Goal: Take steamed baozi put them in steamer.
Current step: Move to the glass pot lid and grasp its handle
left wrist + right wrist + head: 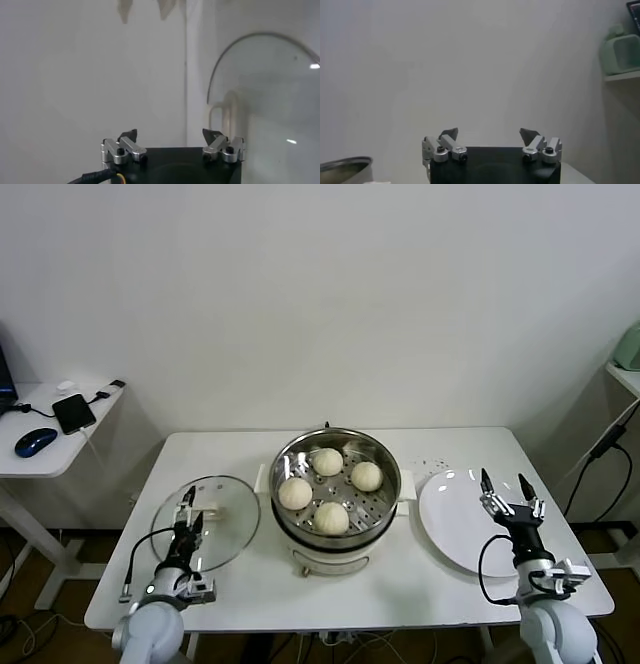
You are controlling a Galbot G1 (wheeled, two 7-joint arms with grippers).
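four buns [329,487] sit in steamer [336,485], table centre; plate [480,520] at 3 o'clock bare. left gripper [187,508], right gripper [506,488] both wide, empty. loading looks done; next, likely nothing to grasp.

This looks like a test room or lab, not a real kitchen. The walls [320,294] are bare and white. A plain white table [250,599] stands against the back wall, with cooking things on it but no stove or sink near. Past the table's left edge is a small white desk [30,459] with a blue computer mouse [35,441] and a black phone [73,412] on a cable. Past the right edge, a shelf [625,374] holds a pale green thing [629,346]. Black cables [600,459] hang there too.
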